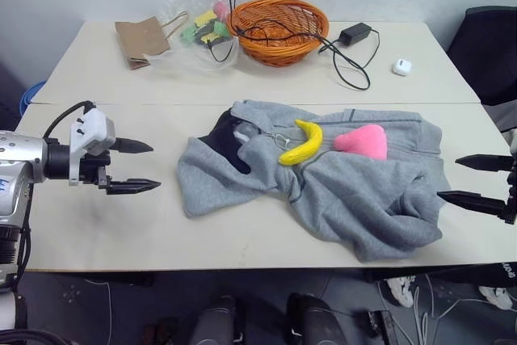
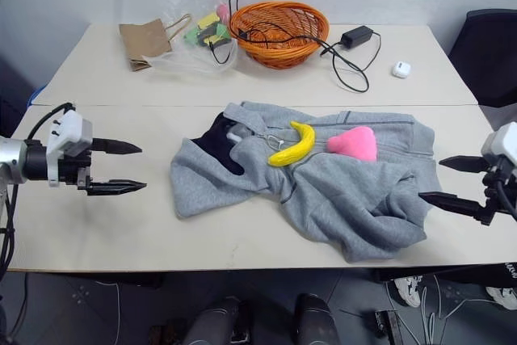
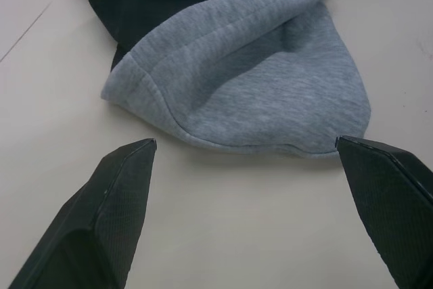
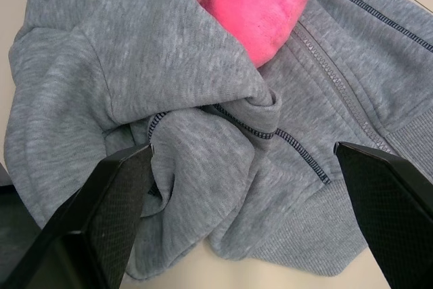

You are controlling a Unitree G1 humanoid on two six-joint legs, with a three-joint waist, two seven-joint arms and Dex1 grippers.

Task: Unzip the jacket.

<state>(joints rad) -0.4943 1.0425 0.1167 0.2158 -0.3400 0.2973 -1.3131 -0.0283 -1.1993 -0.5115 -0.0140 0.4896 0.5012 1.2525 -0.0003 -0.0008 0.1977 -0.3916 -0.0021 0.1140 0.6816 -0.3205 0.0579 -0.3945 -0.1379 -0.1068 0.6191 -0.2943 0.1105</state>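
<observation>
The grey fleece jacket (image 1: 339, 179) lies crumpled across the near table, its dark collar lining (image 1: 226, 145) toward the left. A metal zipper pull (image 1: 279, 136) shows near the collar. A yellow banana (image 1: 303, 143) and a pink plush toy (image 1: 363, 141) rest on top of the jacket. My left gripper (image 1: 137, 166) hovers open to the left of the jacket, a short gap away from its hood (image 3: 223, 141). At the jacket's right end my right gripper (image 1: 475, 179) is open, its fingers apart from the fabric, with the pink plush toy (image 4: 260, 5) and the zipper line (image 4: 338, 76) ahead of it.
On the far table stand an orange wire basket (image 1: 279, 30) with a black cable, a power adapter (image 1: 355, 34), a brown paper bag (image 1: 141, 40), a plastic bag of small items (image 1: 202, 28) and a small white case (image 1: 401, 67). A dark chair (image 1: 489, 50) is at the right.
</observation>
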